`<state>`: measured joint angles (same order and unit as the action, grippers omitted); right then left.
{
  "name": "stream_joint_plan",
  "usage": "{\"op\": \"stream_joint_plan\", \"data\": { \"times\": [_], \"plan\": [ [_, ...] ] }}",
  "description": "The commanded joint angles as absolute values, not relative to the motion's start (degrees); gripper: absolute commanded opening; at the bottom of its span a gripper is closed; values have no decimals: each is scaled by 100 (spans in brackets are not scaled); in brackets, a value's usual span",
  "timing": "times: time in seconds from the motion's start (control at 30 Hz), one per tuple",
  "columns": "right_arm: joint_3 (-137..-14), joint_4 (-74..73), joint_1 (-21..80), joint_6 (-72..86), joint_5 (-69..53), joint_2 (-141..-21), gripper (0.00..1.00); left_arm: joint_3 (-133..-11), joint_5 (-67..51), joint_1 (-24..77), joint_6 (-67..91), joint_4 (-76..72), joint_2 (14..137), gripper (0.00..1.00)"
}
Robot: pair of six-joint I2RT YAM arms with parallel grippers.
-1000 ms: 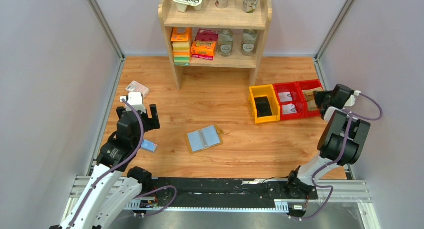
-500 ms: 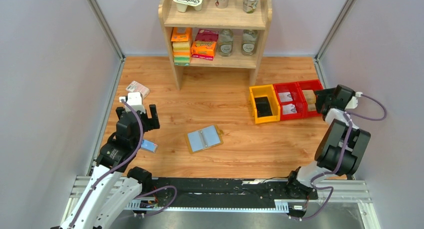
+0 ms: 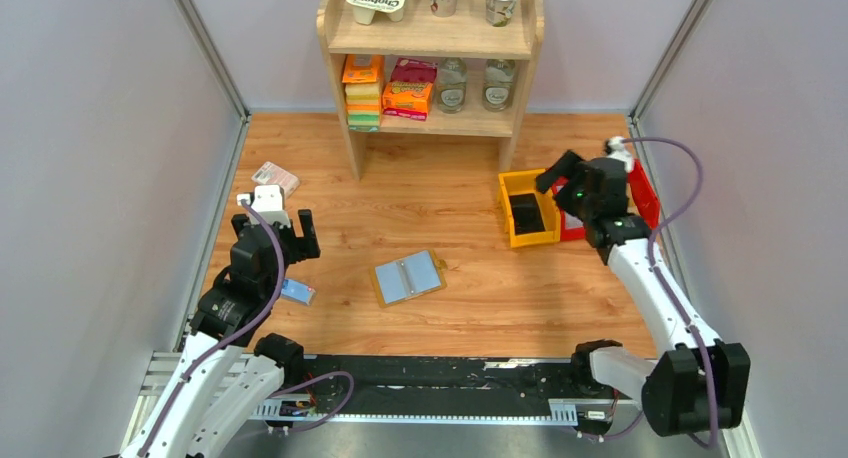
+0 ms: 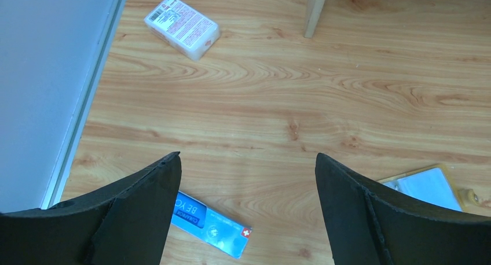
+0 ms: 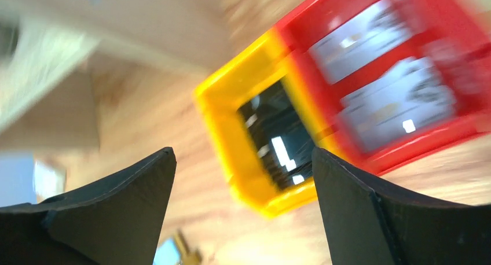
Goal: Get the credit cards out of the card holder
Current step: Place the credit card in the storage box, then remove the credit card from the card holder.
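Note:
The card holder (image 3: 408,277) lies open and flat mid-floor, tan-edged with grey-blue panels; its corner (image 4: 431,187) shows behind my left gripper's right finger, and a blurred bit (image 5: 173,250) appears in the right wrist view. Two pale credit cards (image 5: 347,39) (image 5: 399,103) lie in a red bin (image 5: 463,126). My left gripper (image 3: 275,221) (image 4: 248,156) hovers open and empty, left of the holder. My right gripper (image 3: 562,193) (image 5: 243,152) is open and empty above the yellow bin (image 3: 527,236) (image 5: 231,137).
A blue bar (image 3: 297,292) (image 4: 211,224) lies under my left gripper, and a pink-white packet (image 3: 275,176) (image 4: 182,26) sits farther back. The wooden shelf (image 3: 430,48) stands at the back. The yellow bin holds something black (image 5: 278,143). My arm covers the red bins (image 3: 645,193).
My right gripper swung left from the far-right red bin to above the yellow bin and opened. The left arm has not moved.

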<state>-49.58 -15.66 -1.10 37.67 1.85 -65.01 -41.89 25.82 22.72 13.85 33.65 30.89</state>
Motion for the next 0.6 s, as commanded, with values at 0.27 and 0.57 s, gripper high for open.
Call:
{"op": "stream_joint_plan", "data": {
  "times": [0.27,0.57],
  "plan": [
    [-5650,-1943,4391,2646,1239,-7433,91,-4254,2557,2241,1477,3322,3138,92],
    [-6810,-1872,6099,2109,1038,-9543,90,-4254,2681,2232,1415,3375,3138,92]
  ]
}}
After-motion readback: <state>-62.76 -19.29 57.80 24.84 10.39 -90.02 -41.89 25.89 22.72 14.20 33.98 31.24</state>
